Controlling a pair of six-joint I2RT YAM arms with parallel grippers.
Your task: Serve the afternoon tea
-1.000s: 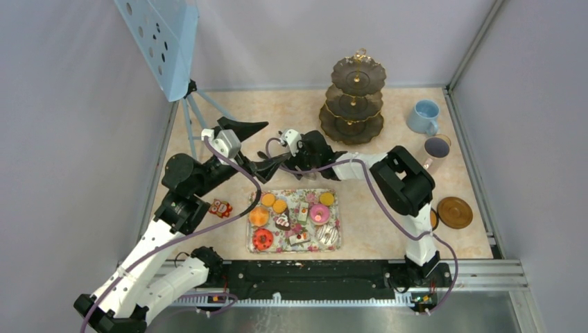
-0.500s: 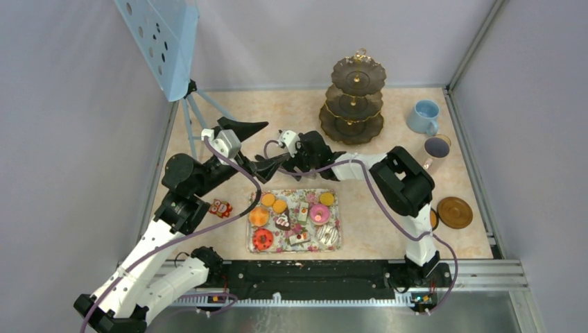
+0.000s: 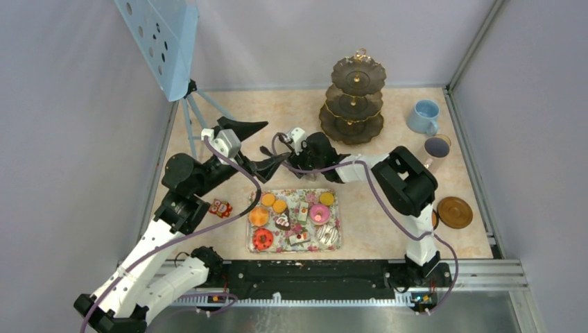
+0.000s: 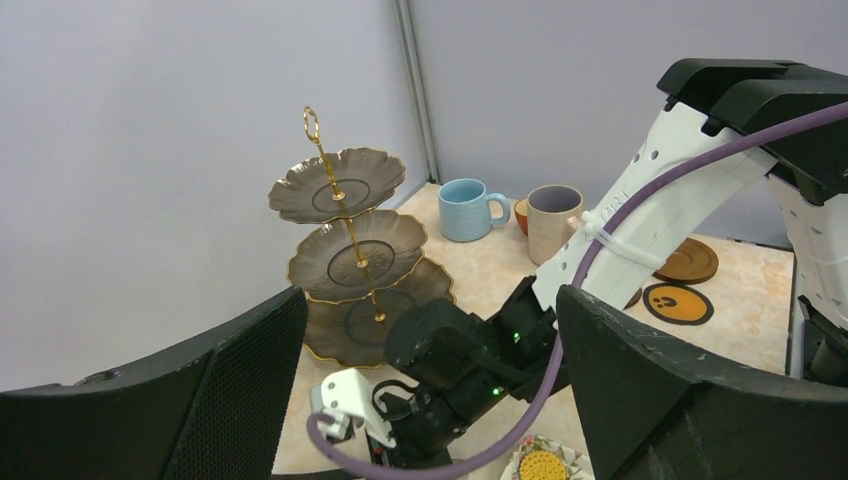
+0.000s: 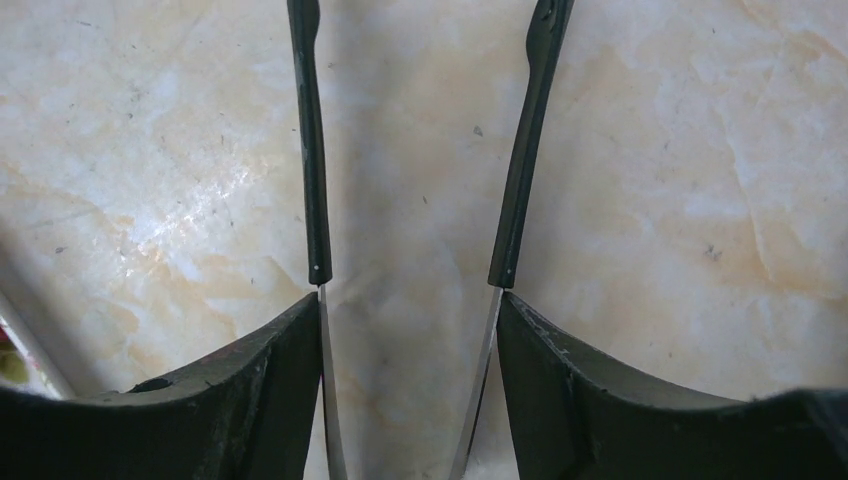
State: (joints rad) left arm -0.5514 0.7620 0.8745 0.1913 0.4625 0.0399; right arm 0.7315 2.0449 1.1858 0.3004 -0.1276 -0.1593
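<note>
Sitting on the tray by the table's near edge, about mid-width, are the treats: donuts, cake slices and orange rounds, all lying inside the rim. The stand is standing upright at the far edge, right of centre, and all three tiers are showing bare. The blue cup is sitting near the far right corner, with the grey cup just nearer along the right edge. A brown cup is peeking out between them in the left wrist view.

The right gripper is hanging over bare table just beyond the tray's far edge. It is clamping the tongs: each tong arm is lying against the inner face of a finger. The tong arms are standing apart with nothing between them, and their tips are running out of the right wrist view.

The left gripper is hovering just left of it, beyond the tray's far left corner. Its jaws are spread wide and holding nothing.

A brown coaster is lying by the right edge. A small red item is lying on the table left of the tray.
</note>
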